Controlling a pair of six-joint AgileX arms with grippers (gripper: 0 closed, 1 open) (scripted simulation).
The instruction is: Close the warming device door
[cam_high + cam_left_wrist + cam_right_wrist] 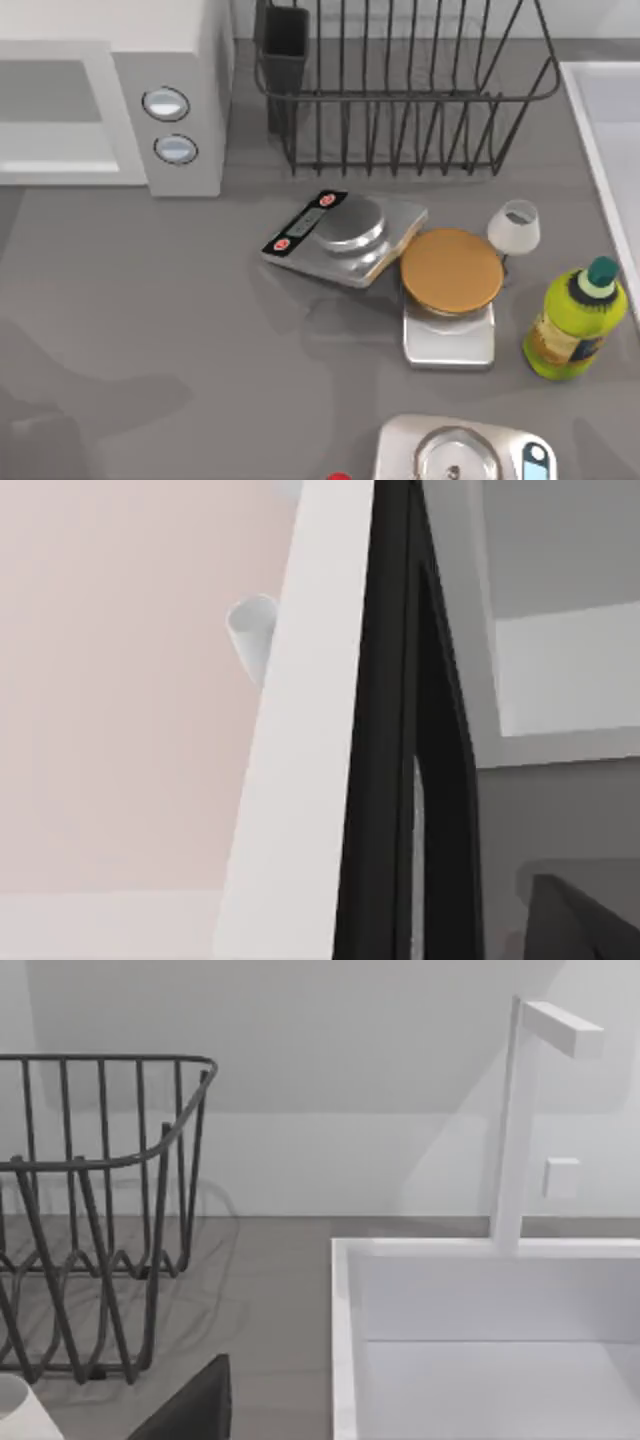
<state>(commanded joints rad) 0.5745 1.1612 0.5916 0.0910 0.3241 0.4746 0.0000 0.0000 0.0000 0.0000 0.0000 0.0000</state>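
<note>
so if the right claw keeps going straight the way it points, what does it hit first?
Judging by the right wrist view, probably the near wall of the white sink, with the faucet behind. The wire dish rack sits off to the side. Depth is unclear, so this is a tentative call.

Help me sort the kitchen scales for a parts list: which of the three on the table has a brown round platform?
The middle scale, beside the wine glass and yellow-green bottle. Its platform is brown; the tilted black-panel scale and the front-edge scale have silver platforms.

Bare table (150,330) before the microwave (170,90); scales (340,238) crowd right.
</note>
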